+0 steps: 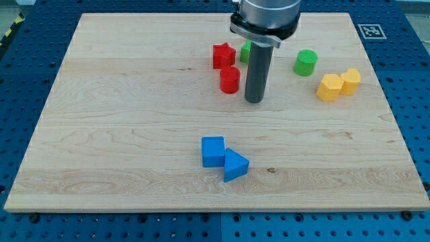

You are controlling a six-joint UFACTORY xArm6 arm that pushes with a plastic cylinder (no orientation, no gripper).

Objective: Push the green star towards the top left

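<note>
The green star lies near the view's top centre, mostly hidden behind the rod; only its left edge shows, right of the red star. My tip rests on the board just below and slightly right of the green star, and right of the red cylinder.
A green cylinder stands to the right of the rod. Two yellow blocks lie touching further right. A blue cube and a blue triangle touch near the lower centre. The wooden board sits on a blue perforated table.
</note>
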